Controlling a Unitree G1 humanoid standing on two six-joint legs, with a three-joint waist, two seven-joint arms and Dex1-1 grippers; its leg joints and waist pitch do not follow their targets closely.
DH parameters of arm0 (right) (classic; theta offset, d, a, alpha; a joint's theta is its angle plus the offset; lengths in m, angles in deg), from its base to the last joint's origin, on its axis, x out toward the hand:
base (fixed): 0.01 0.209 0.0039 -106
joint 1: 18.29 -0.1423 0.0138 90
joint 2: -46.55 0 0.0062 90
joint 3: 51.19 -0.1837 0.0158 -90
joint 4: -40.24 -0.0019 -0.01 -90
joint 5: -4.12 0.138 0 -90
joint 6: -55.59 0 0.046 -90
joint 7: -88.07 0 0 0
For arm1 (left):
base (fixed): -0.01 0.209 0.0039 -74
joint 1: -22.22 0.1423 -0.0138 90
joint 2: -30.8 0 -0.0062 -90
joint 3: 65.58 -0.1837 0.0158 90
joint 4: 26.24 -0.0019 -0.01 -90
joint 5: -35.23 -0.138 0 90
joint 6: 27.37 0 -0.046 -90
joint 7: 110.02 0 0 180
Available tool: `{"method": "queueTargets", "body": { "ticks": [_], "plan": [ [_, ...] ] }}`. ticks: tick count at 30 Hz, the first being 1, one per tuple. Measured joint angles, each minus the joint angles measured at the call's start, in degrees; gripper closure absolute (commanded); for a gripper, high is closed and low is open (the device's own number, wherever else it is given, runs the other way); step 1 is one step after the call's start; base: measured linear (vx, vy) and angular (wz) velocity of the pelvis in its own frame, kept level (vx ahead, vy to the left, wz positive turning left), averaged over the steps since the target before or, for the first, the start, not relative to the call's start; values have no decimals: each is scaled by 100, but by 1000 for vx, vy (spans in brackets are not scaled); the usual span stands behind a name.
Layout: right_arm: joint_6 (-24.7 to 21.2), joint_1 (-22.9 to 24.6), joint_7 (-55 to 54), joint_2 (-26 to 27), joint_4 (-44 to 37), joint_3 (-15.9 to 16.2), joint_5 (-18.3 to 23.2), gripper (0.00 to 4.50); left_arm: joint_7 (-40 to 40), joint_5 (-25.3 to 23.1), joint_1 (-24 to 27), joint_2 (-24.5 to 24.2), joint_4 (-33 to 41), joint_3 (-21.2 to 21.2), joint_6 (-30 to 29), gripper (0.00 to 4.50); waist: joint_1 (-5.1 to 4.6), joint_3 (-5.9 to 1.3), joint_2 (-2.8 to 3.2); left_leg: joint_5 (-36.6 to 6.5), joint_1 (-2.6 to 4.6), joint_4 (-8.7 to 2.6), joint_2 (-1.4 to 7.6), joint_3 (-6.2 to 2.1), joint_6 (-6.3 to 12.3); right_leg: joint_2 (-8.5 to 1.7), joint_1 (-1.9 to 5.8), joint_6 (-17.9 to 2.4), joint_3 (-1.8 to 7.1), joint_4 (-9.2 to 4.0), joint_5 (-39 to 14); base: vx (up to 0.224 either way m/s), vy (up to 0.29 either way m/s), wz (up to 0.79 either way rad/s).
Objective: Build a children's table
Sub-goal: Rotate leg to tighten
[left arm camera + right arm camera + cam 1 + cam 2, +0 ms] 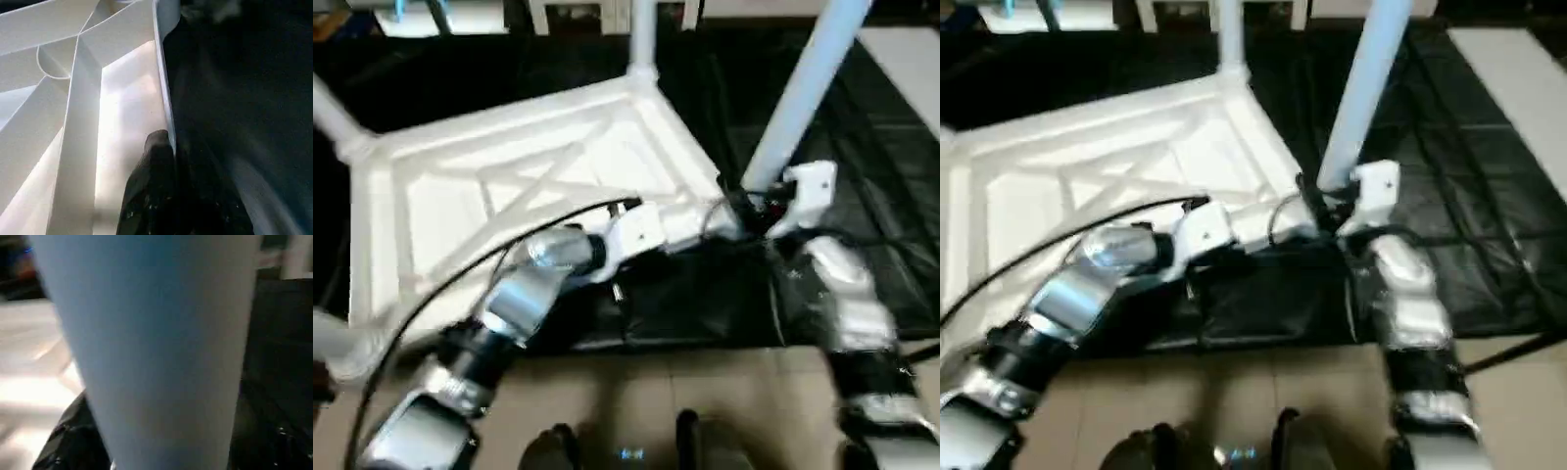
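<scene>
Flanking tabletop [509,186]: black-draped work table [862,147].

Motion-blurred head views, glare on white tabletop [509,186], dim black cloth [862,147], close tube leg [156,352] out of focus

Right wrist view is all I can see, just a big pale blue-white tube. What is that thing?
Observer: It is a long white cylindrical tube leg, leaning up from the near right corner of the white plastic rectangular tabletop, which lies ribbed side up.
Operator: Is the robot holding it?
Observer: The right gripper sits at the leg's base, but its fingers are too blurred to judge.
Operator: Are other legs in?
Observer: Yes, three legs stand upright in the other corner sockets.
Operator: And the other arm?
Observer: The left gripper straddles the tabletop's near edge wall, one finger on each side.
</scene>
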Motion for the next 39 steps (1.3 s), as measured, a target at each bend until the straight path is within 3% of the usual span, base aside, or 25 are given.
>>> {"method": "queueTargets", "body": {
  "ticks": [3,7,8,11,15,25,31,39],
  "plan": [
    [-323,354,668,-487,-633,4,220,117,254,65,19,-146,-27,-7,337,450,36,5,22,-4,-6,0,-4,8,3,-3,-1,0,0,-4,-11,0,0,0],
    [-532,762,1137,-1040,-1250,-6,332,117,470,200,90,-178,-41,56,483,450,13,5,26,-8,0,1,-7,22,6,-7,0,-3,13,-8,-14,0,0,0],
    [-570,801,1163,-1052,-1273,-8,391,117,501,213,126,-184,-42,117,494,450,6,5,27,-8,4,6,-6,22,5,-8,1,-2,15,-5,-14,0,0,0],
    [-714,953,1179,-1077,-1454,-88,491,106,573,481,220,-110,-47,278,478,389,-4,19,47,-9,4,10,-5,21,1,-11,0,-2,17,-2,-12,0,0,0],
    [-816,989,1154,-1115,-1536,-181,502,106,528,739,278,104,-25,320,666,354,1,33,27,-7,-4,19,0,17,2,-8,0,-2,12,-4,-12,0,0,0],
    [-891,941,1130,-1113,-1609,-178,493,106,392,716,260,247,-78,317,839,354,-2,33,27,-7,-10,24,1,17,4,-8,-3,-2,9,-1,-12,0,0,0],
    [-892,936,1140,-1119,-1615,-175,437,106,436,448,159,-68,-264,203,932,354,-12,32,29,-7,-6,28,1,15,3,-7,-2,-1,11,2,-11,0,0,0],
    [-880,929,1153,-1131,-1614,-162,383,106,561,451,151,-188,-211,206,796,354,-20,32,29,-7,2,30,2,14,3,-4,-1,-3,15,10,-8,0,0,0]
  ]
}}
